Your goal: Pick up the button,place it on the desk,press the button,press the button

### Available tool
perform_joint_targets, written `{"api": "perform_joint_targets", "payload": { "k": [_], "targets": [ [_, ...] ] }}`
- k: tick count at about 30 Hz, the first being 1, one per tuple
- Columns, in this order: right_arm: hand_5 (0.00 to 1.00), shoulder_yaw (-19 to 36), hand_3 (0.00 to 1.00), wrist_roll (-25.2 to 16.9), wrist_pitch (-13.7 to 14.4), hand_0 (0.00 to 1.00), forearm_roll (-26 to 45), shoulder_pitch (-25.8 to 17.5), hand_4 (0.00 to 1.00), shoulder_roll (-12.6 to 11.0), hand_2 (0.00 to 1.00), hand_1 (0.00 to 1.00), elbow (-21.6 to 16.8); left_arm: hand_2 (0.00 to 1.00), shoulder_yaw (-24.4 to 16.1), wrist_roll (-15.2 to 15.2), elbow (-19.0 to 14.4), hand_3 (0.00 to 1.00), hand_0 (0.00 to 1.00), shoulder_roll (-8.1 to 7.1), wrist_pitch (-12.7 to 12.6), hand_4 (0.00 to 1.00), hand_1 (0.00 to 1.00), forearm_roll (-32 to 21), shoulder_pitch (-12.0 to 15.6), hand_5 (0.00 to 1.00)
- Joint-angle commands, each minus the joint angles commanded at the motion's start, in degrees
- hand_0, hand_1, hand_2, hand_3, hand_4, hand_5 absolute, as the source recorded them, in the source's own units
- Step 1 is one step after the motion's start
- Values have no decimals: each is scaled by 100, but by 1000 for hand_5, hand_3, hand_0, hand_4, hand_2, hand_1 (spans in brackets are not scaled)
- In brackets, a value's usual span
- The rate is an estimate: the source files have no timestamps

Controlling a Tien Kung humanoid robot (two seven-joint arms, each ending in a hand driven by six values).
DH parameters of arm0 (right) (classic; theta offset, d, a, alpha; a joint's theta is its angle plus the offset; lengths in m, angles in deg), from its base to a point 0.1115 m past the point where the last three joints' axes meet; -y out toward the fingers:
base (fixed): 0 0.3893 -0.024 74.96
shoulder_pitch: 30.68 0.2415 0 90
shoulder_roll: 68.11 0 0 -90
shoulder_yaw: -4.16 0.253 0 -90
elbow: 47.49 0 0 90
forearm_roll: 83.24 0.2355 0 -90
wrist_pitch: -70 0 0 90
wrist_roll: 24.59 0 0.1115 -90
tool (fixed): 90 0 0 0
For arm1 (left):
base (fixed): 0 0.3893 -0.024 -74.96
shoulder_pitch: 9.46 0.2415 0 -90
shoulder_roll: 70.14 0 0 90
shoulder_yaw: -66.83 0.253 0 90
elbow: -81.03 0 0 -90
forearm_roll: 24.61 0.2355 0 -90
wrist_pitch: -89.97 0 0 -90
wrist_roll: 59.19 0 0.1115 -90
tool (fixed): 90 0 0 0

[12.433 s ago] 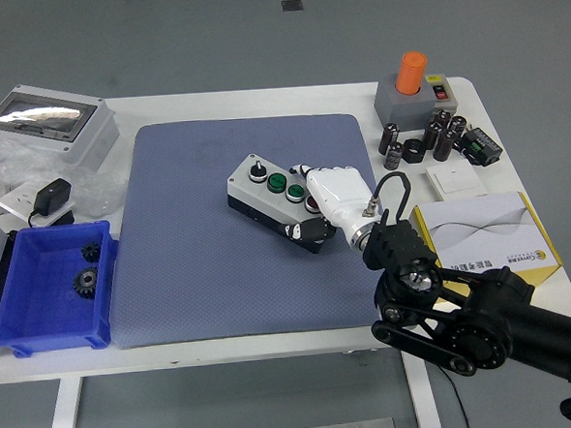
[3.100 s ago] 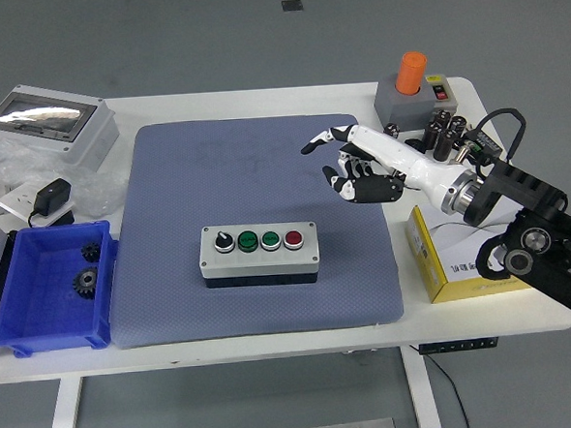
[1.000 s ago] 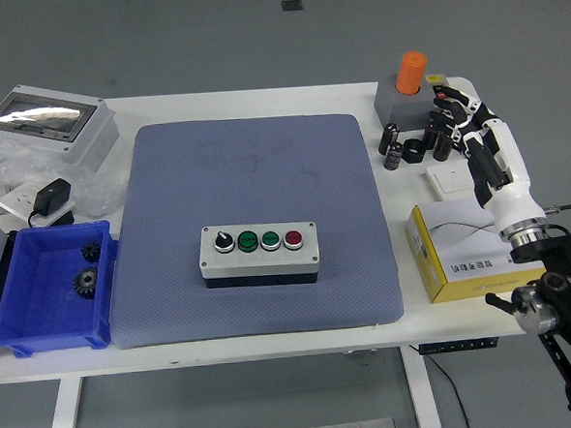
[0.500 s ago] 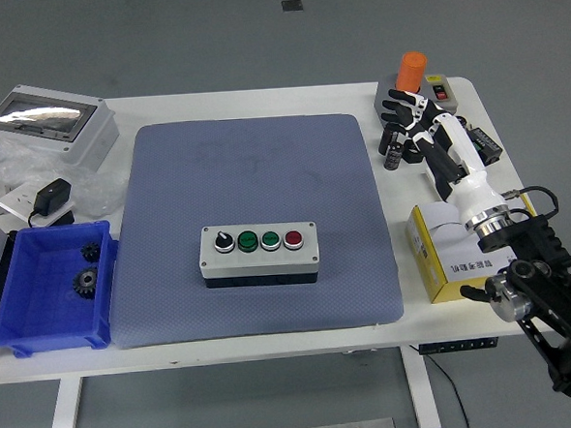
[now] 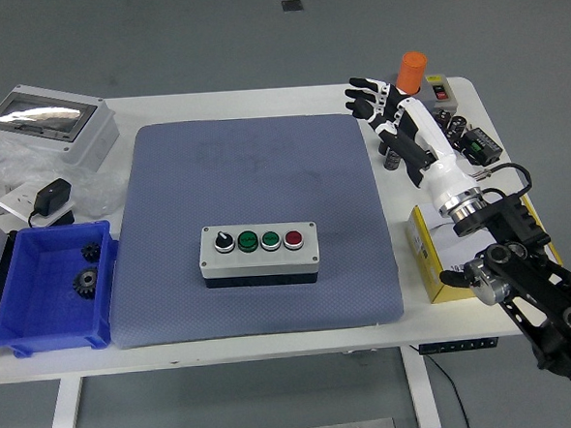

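head view, button box [image 5: 259, 252]: lower centre of the frame, lying flat on the blue mat [image 5: 215, 170], which sits on the white surface [image 5: 259, 97].
head view, buttons: we see a black knob, two green caps and one red cap in a row along its top.
head view, right hand [image 5: 379, 106]: upper right, by the mat's corner, fingers spread, holding nothing, well apart from the box.
head view, left hand: not in the frame.
handling: we judge the box stiff, fairly heavy, smooth-sided, not fragile.
grip: we'd take it across the long sides; for pressing, one fingertip straight down on a cap.
stage: we judge placing done, pressing left.
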Motion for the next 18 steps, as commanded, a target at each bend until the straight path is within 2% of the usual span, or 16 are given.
{"api": "perform_joint_targets", "payload": {
  "k": [15, 16, 18],
  "targets": [
    [613, 509, 811, 3, 28, 816, -156, -396, 767, -67, 804, 781, -181, 670, 3, -1, 2, 805, 703, -11, -1, 636, 682, -23, -20, 861],
    [557, 556, 812, 1, 29, 817, -159, -430, 765, -70, 806, 783, -198, 671, 4, -3, 1, 807, 704, -19, -2, 635, 682, -24, -25, 869],
    [557, 707, 812, -1, 33, 817, -181, -545, 765, -88, 806, 783, -272, 671, 6, -5, 2, 807, 704, -41, 0, 635, 682, -28, -41, 869]
  ]
}}
